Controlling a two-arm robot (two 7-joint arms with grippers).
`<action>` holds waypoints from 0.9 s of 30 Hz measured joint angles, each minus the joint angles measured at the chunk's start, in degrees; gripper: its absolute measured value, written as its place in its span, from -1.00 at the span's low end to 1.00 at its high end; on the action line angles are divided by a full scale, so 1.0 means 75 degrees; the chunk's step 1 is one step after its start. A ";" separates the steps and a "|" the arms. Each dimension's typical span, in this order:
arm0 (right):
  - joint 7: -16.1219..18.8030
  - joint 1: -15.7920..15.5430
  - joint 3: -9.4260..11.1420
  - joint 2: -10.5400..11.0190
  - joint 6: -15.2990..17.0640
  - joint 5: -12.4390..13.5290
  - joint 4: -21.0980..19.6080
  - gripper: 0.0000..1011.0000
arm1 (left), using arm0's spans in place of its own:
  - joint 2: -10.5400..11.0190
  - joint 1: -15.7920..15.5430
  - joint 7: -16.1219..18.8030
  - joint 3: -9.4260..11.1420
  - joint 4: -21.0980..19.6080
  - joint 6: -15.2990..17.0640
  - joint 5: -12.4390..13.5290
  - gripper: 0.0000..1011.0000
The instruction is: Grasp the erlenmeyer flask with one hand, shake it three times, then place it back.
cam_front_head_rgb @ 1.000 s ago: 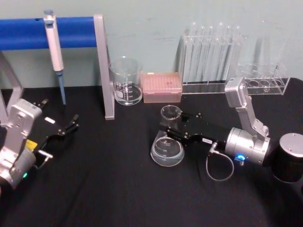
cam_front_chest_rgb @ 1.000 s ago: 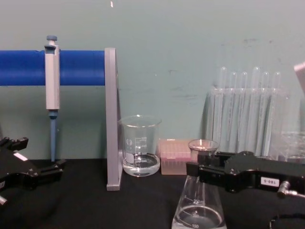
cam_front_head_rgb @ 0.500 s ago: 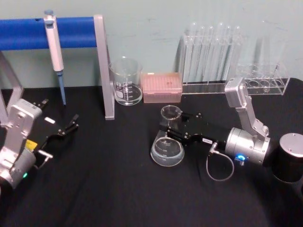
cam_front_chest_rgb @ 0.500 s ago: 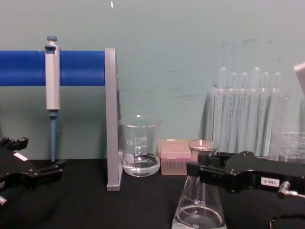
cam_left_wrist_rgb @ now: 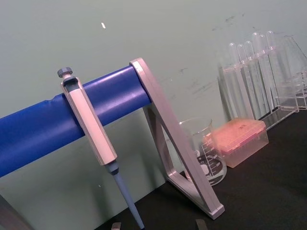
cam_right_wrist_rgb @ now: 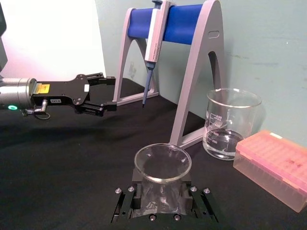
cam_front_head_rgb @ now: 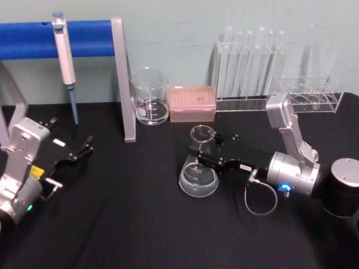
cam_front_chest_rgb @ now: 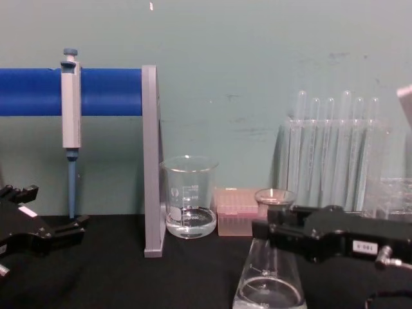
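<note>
Presently: left gripper point(cam_front_head_rgb: 78, 151), well left of the beaker point(cam_front_head_rgb: 150, 96), fingers apart, idle. Erlenmeyer flask point(cam_front_head_rgb: 197, 180), front-right of the beaker, a little liquid inside. Right gripper point(cam_front_head_rgb: 201, 150), clamped on the flask's neck. Advised: firm hold, short upright shakes, clear of the beaker.

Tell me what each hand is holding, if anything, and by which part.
The right hand grips the erlenmeyer flask by its neck, just below the flared mouth. The left hand, parked at the left, is open and holds nothing.
</note>
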 joint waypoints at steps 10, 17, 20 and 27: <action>-0.0009 -0.0006 -0.0002 0.0001 0.0028 -0.0029 0.0014 0.51 | 0.0000 0.0000 0.0000 0.0001 0.0000 0.0000 0.0000 0.98; -0.0008 -0.0004 -0.0001 0.0000 0.0019 -0.0021 0.0009 0.90 | 0.0000 0.0000 0.0000 0.0000 0.0000 0.0000 0.0000 0.98; -0.0007 -0.0002 0.0000 0.0000 0.0016 -0.0019 0.0007 0.98 | 0.0000 0.0001 0.0000 0.0000 0.0000 0.0000 0.0000 0.98; -0.0005 -0.0001 0.0000 0.0000 0.0011 -0.0013 0.0001 0.98 | 0.0000 0.0000 0.0000 0.0000 0.0000 0.0000 0.0000 0.98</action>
